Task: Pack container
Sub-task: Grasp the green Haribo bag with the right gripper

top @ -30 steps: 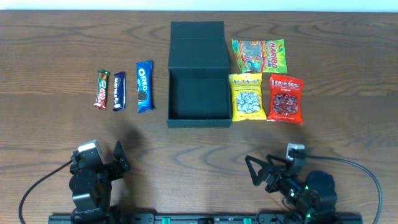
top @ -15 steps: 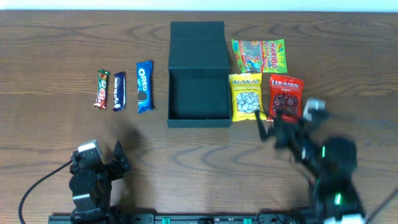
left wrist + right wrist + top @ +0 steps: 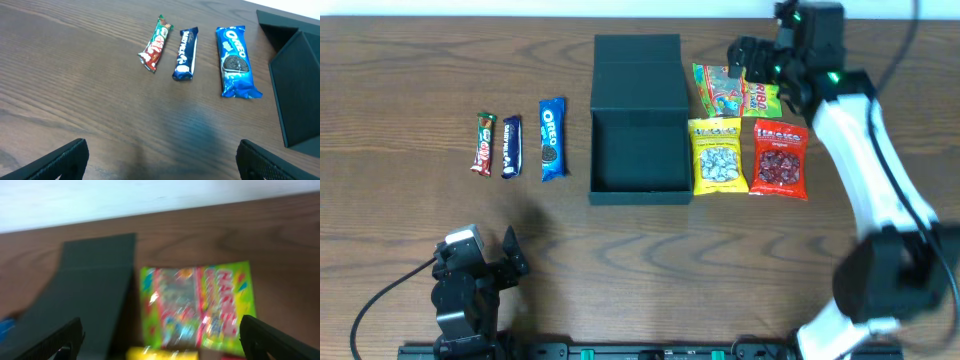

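Right end effector [image 3: 752, 60], released, hovers over the green Haribo bag [image 3: 725, 97] beside the container [image 3: 638, 62]; yellow bag [image 3: 718, 156] adjoining.

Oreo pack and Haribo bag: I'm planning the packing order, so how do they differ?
The Oreo pack is blue and slim, left of the container; the Haribo bag is green-yellow and wider, right of it. The right gripper hangs over the Haribo bag; none is near the Oreo pack. Both lie flat on the table, unpacked.

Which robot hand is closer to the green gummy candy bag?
Right. The right gripper hovers over the green gummy bag at its far edge. The left gripper sits far off, on the other side of the container.
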Controlling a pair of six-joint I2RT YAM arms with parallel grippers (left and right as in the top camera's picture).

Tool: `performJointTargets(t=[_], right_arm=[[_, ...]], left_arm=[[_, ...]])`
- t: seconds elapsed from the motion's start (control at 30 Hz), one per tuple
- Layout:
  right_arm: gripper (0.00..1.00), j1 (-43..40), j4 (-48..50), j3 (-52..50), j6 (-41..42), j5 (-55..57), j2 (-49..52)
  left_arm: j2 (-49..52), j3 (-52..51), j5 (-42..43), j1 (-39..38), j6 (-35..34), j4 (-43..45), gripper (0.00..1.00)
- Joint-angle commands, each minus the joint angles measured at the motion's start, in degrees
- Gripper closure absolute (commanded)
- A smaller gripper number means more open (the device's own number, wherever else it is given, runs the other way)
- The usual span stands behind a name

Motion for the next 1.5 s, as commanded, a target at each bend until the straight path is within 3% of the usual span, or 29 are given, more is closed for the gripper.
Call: performJointTargets(t=[0.0, 0.37, 0.53, 0.63, 0.77, 0.83, 0.87, 0.9, 0.93, 0.97, 1.03, 1.07, 1.47], right_arm=[[0.01, -0.8, 1.3, 5.1, -2.8, 6.8, 7.4], [0.03, -0.5, 6.1, 6.8, -2.6, 8.3, 22.2], [0.12, -0.5, 6.4, 6.8, -2.6, 8.3, 25.9], [0.34, -0.5, 5.7, 6.8, -2.6, 8.3, 27.1], [0.82, -0.5, 5.4, 6.8, -2.6, 8.3, 27.2], [0.99, -0.5, 5.0, 6.8, -2.6, 8.3, 27.2], [0.99, -0.5, 4.6, 6.8, -2.6, 8.3, 27.2], [0.98, -0.5, 4.0, 6.8, -2.6, 8.3, 27.2], [0.87, -0.5, 3.6, 6.8, -2.6, 8.3, 27.2], [0.52, -0.5, 3.1, 6.8, -2.6, 8.3, 27.2], [0.04, -0.5, 1.6, 6.8, -2.6, 8.2, 26.8], [0.01, -0.5, 0.9, 6.8, -2.6, 8.2, 26.4], [0.01, -0.5, -0.9, 6.9, -1.6, 3.5, 24.0]], left_arm=[[-0.3, -0.8, -0.2, 0.3, 0.8, 0.0, 0.05], [-0.3, -0.8, -0.2, 0.3, 0.8, 0.0, 0.05], [-0.3, -0.8, -0.2, 0.3, 0.8, 0.0, 0.05], [-0.3, -0.8, -0.2, 0.3, 0.8, 0.0, 0.05], [-0.3, -0.8, -0.2, 0.3, 0.8, 0.0, 0.05], [-0.3, -0.8, -0.2, 0.3, 0.8, 0.0, 0.05], [-0.3, -0.8, -0.2, 0.3, 0.8, 0.0, 0.05], [-0.3, -0.8, -0.2, 0.3, 0.8, 0.0, 0.05], [-0.3, -0.8, -0.2, 0.3, 0.8, 0.0, 0.05], [-0.3, -0.8, -0.2, 0.3, 0.8, 0.0, 0.05], [-0.3, -0.8, -0.2, 0.3, 0.8, 0.0, 0.05], [-0.3, -0.8, -0.2, 0.3, 0.8, 0.0, 0.05], [-0.3, -0.8, -0.2, 0.3, 0.8, 0.0, 0.05]])
